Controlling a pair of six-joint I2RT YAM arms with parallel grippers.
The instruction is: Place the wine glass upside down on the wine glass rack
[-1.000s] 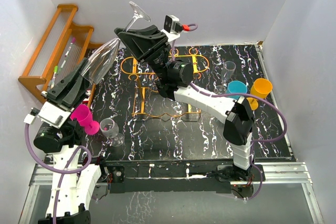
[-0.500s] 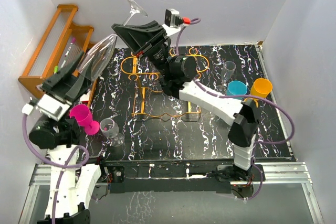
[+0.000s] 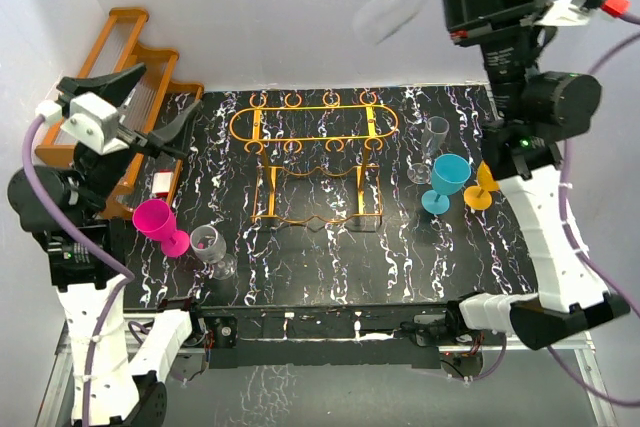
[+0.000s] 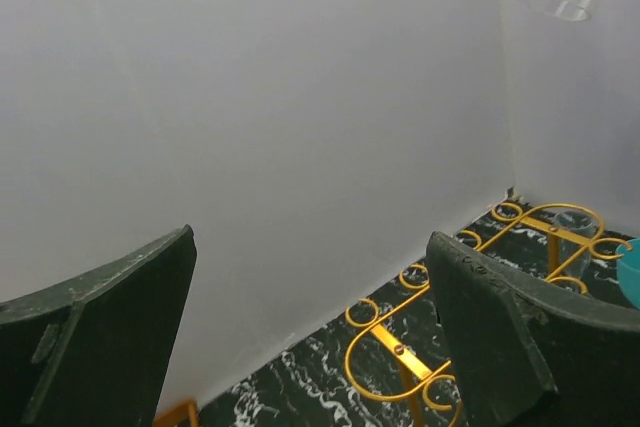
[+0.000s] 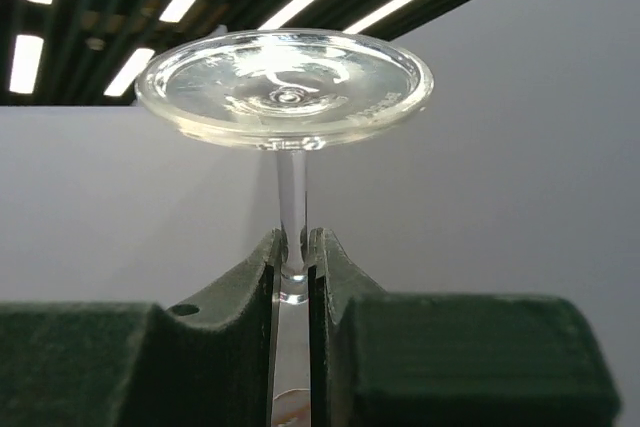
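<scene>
White walls, marbled tabletop (image 3: 330, 257). Right gripper (image 5: 291, 259) pinches the wine glass (image 3: 393, 7) by its stem, aloft, off the wine glass rack (image 3: 312, 107); left gripper (image 4: 310, 242) gapes empty. Looks fragile, slippery: stem's the hold.

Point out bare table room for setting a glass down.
Bare: the front strip of the table, before the wire rack, between the small clear glass and teal goblet. Crowded: the left by the pink goblet, the right around the orange goblet.
</scene>
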